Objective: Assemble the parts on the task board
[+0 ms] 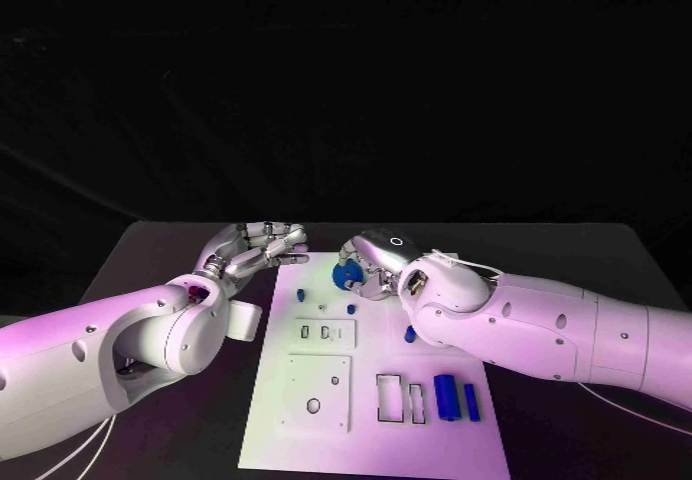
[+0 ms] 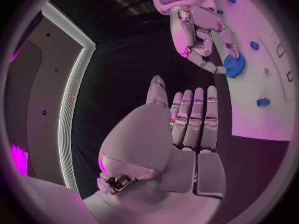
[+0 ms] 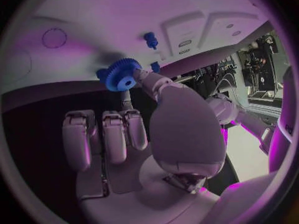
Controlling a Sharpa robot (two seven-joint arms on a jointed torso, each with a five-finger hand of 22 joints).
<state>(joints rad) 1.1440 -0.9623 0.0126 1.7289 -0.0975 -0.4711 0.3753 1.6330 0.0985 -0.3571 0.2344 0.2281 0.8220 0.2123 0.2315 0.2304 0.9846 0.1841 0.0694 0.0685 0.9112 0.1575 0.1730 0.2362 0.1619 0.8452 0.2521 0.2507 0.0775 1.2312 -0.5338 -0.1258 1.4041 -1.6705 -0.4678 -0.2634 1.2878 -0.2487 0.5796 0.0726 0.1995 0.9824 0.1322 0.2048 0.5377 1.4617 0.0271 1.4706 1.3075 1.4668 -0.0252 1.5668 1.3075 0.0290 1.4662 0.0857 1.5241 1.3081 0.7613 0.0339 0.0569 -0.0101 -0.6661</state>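
Note:
The white task board (image 1: 325, 440) lies in the middle of the black table. My right hand (image 1: 378, 266) pinches a blue gear (image 1: 348, 275) between thumb and a finger, low over the board's far end. The gear (image 3: 122, 74) with its centre hole shows in front of my right hand (image 3: 137, 134), close to a blue peg (image 3: 150, 39) standing in the board (image 3: 124, 15). My left hand (image 1: 263, 245) hovers by the board's far left corner, fingers partly open, holding nothing. The left wrist view shows my left hand (image 2: 190, 124) facing the right hand (image 2: 199, 35) and the gear (image 2: 234, 64).
Small blue pegs (image 1: 300, 295) (image 1: 410, 335) stand on the board. Two blue bars (image 1: 446, 397) (image 1: 470, 400) lie near its front right. Rectangular cutouts (image 1: 389, 396) and a round hole (image 1: 313, 405) mark the board's near half. Bare table (image 1: 159, 260) lies to the left.

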